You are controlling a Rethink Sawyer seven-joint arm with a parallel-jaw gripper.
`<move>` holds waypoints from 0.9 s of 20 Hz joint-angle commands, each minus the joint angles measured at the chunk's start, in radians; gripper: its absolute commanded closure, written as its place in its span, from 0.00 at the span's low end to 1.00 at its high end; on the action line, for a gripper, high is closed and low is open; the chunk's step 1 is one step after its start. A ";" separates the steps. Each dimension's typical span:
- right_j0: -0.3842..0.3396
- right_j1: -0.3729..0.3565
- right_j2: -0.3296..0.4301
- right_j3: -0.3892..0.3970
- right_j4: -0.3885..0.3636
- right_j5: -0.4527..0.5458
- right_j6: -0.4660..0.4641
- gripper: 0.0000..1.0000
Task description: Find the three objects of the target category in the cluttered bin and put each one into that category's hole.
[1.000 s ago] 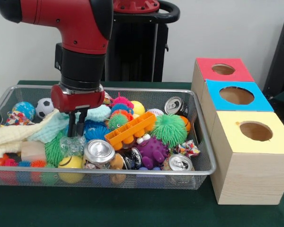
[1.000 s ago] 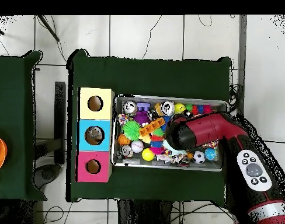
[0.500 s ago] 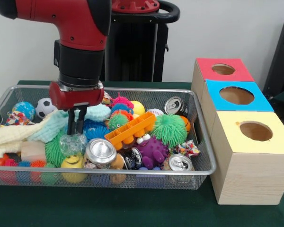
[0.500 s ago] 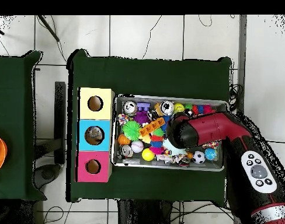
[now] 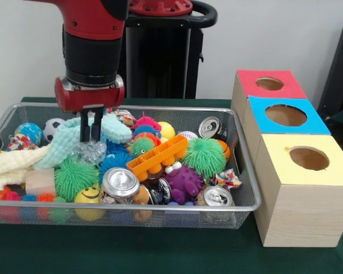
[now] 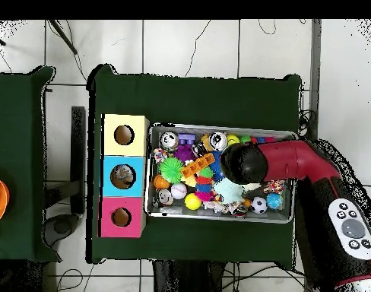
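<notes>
Landmark: wire bin (image 5: 243,188) on the green tabletop (image 5: 131,251).

Nearest wall of the bin: yellow smiley ball (image 5: 90,197), a silver can (image 5: 120,182) lying with its top facing out, and a second can (image 5: 218,196) toward the bin's box-side corner. Purple knobbly toy (image 5: 183,182) sits between the two cans.

Mid-bin: orange moulded tray (image 5: 158,157) lies tilted across the pile; green spiky ball (image 5: 204,155) just beside it on the box side. Another green spiky ball (image 5: 73,178) lies on the opposite side, next to a cream cloth (image 5: 11,165).

Claw (image 5: 90,132): fingers narrow, pinched on a clear crinkly plastic item (image 5: 90,152) that hangs from the tips just above the pile, touching the mint cloth (image 5: 66,142).

Far wall of the bin: third can (image 5: 210,127), soccer ball (image 5: 53,129), blue globe ball (image 5: 28,132).

Beside the bin: yellow-topped box (image 5: 308,188) nearest, blue-topped box (image 5: 286,117) behind it, red-topped box (image 5: 268,84) farthest, each with a round hole.

Overhead: arm (image 6: 283,161) covers the bin's middle.
</notes>
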 commanded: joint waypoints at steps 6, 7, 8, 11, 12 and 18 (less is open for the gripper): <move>0.043 -0.013 0.048 -0.091 0.116 0.265 -0.098 1.00; 0.052 -0.013 0.045 -0.090 0.130 0.264 -0.065 1.00; 0.057 -0.013 0.043 -0.088 0.139 0.261 -0.047 1.00; 0.094 -0.013 0.023 -0.089 0.178 0.250 0.056 1.00; 0.106 -0.014 0.016 -0.092 0.186 0.254 0.070 1.00; 0.208 -0.016 -0.046 -0.116 0.246 0.286 0.210 1.00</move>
